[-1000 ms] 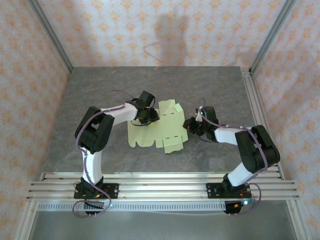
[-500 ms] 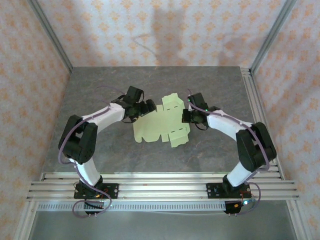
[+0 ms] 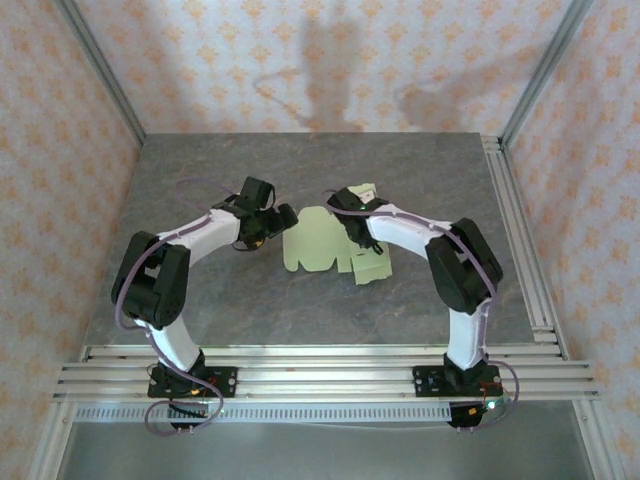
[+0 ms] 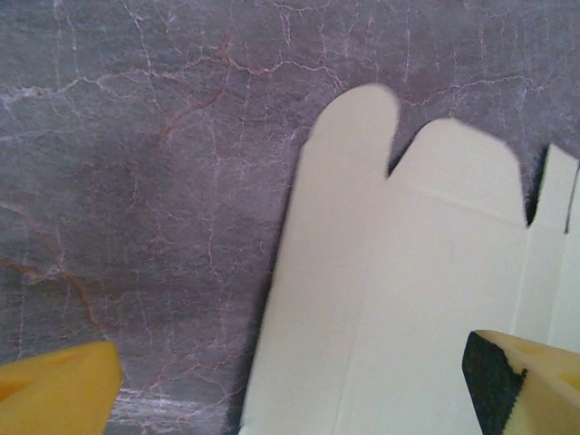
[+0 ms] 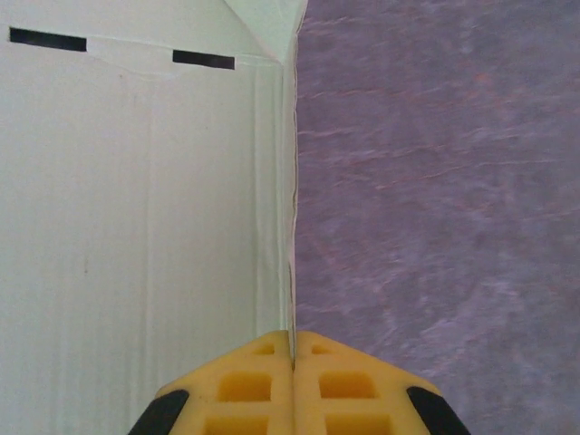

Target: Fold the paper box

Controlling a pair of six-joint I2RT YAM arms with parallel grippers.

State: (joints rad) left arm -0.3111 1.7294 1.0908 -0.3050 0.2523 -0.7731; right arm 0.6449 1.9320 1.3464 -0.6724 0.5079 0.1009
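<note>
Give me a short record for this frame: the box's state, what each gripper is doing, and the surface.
box: pale green die-cut sheet, unfolded
surface: grey stone-look table
left gripper: open, jaws wide, over the sheet's edge, not gripping
right gripper: shut, pinching an edge of the box

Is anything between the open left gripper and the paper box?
Nothing visible. The left gripper has its open fingers either side of the paper box's left edge, one over bare table and the other over the box. The right gripper is shut on another edge, away from that gap.
</note>
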